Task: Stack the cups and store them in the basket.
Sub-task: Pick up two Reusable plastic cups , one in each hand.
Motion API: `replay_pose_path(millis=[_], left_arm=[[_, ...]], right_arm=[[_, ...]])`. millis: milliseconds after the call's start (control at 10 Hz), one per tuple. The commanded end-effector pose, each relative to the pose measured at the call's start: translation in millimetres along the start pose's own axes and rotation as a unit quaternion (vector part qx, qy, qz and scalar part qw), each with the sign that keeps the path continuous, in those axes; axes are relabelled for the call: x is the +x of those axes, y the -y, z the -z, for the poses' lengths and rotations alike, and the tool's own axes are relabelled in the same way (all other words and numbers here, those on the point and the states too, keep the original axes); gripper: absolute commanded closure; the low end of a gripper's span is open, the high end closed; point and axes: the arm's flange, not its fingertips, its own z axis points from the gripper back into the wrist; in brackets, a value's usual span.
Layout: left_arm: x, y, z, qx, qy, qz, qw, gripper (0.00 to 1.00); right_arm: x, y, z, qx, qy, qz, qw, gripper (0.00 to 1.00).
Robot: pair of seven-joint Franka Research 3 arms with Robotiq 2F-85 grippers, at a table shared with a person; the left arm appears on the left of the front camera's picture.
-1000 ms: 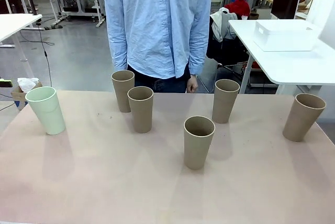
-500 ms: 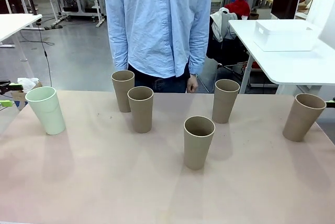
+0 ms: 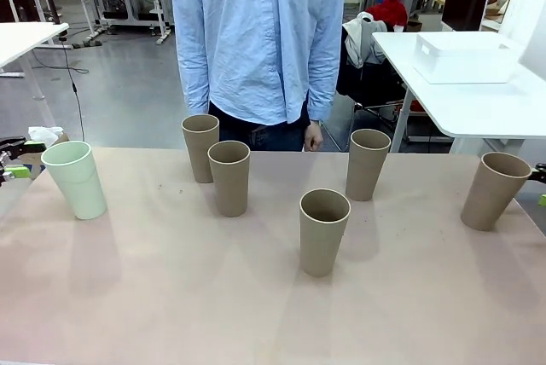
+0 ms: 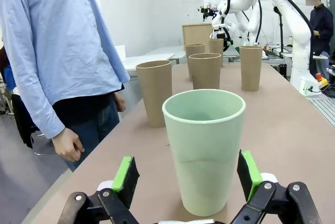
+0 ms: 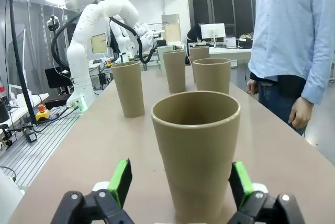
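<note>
On my left wrist camera the left gripper (image 4: pixel 187 174) has its jaws wide apart, a green pad on either side of the mint cup (image 4: pixel 204 150). The cup stands upright just ahead of the pads. Its foot shows just above the gripper body, and neither pad touches it. From the front only a sliver of this gripper pokes in at the left edge, a small gap short of the cup.

The right gripper (image 5: pixel 181 181) is spread just as wide, facing the right cup (image 5: pixel 196 150), a tan one, upright, its base cut off at the bottom of the frame. From the front that cup sits near the tabletop's (image 3: pixel 171 297) right edge, with the gripper a black-and-green scrap beside it.

Four more tan cups stand upright in between. The centre cup (image 3: pixel 324 230) is nearest me, with the far cup (image 3: pixel 368 163) behind it to the right. The rear cup (image 3: pixel 200 147) and front cup (image 3: pixel 229 177) overlap in my view, so I cannot tell whether they touch.

The basket (image 3: pixel 465 58) sits on a separate white table (image 3: pixel 478 109) beyond the right side, well apart from the cups, its inside hidden. The person (image 3: pixel 256 32) stands at the far edge, cropped at the top, one hand (image 3: pixel 313 136) hanging low.
</note>
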Motion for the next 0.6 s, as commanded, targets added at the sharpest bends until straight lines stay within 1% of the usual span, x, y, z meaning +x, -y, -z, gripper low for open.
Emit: replay_pose_path(millis=[0,300,400,500], left_arm=[[-1,-3,4,0.005,-0.029,0.008,1.0,0.0],[-24,-7,15,-0.031,-0.051,-0.005,0.998,0.0],[-29,-7,19,-0.038,-0.052,-0.008,0.998,0.0],[-32,-7,21,-0.043,-0.056,-0.012,0.997,0.0]], right_arm=[[-1,0,1,0.0,0.001,0.001,1.0,0.0],[-4,-2,15,0.002,-0.001,-0.013,1.0,0.0],[-4,-3,20,-0.003,0.007,-0.017,1.0,0.0],[-4,-5,28,0.004,0.003,-0.021,1.0,0.0]])
